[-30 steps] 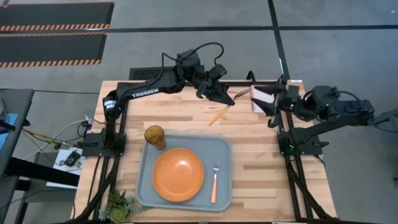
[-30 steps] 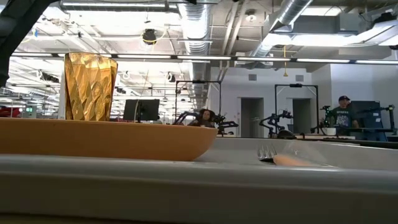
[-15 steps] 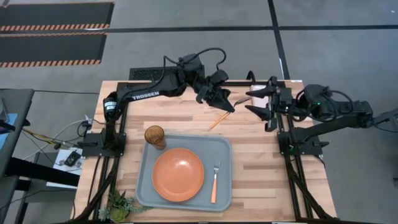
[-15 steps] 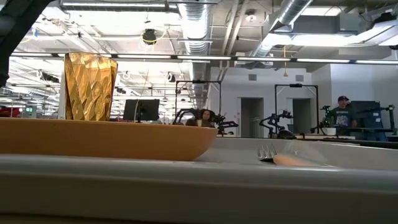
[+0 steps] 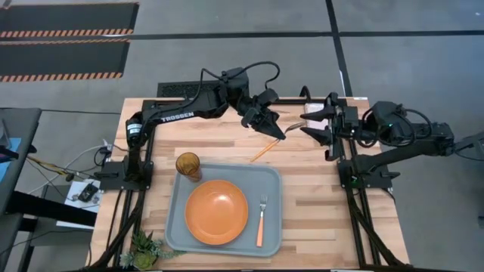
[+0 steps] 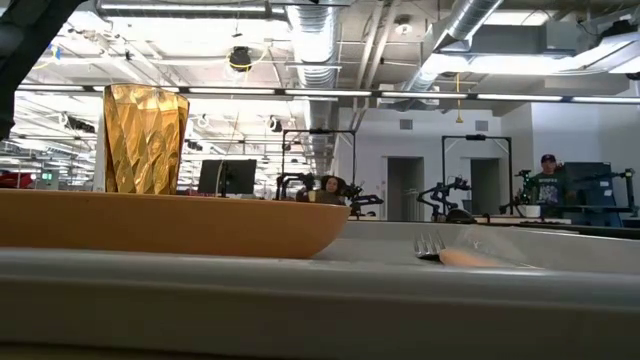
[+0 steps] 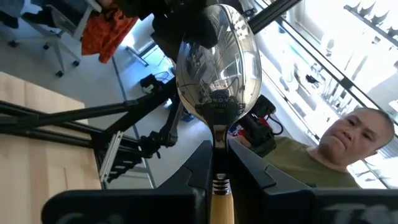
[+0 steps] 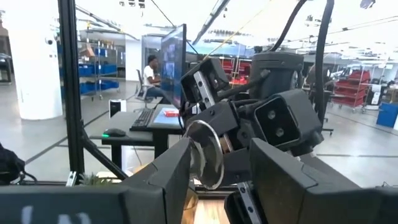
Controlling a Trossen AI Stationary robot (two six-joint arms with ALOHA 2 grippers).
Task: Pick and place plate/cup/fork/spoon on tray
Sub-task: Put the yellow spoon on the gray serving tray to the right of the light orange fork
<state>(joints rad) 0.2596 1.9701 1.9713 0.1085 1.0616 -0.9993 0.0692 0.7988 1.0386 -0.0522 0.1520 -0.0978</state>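
The tray [image 5: 224, 209] lies near the desk's [image 5: 325, 204] front edge, holding the plate [image 5: 216, 212] in its middle, the cup [image 5: 187, 164] in its far left corner and the fork [image 5: 261, 219] along its right side, tines pointing away from the front. Bare tray floor shows only in a narrow strip right of the fork and around the plate. The desk to the right of the tray is open wood, as is the band between the tray and the arms.

The left gripper [image 5: 277, 130] is above the far middle of the desk, its jaws closed on the spoon [image 5: 266, 146], whose orange handle slants down toward the tray. In the left wrist view the silver bowl stands out past the fingertips. The right gripper [image 5: 306, 125] faces it from just beside, jaws parted on either side of the bowl.

Compared with a second ago, both grippers have drawn together, and the right one has swung away from the far right corner toward the spoon.
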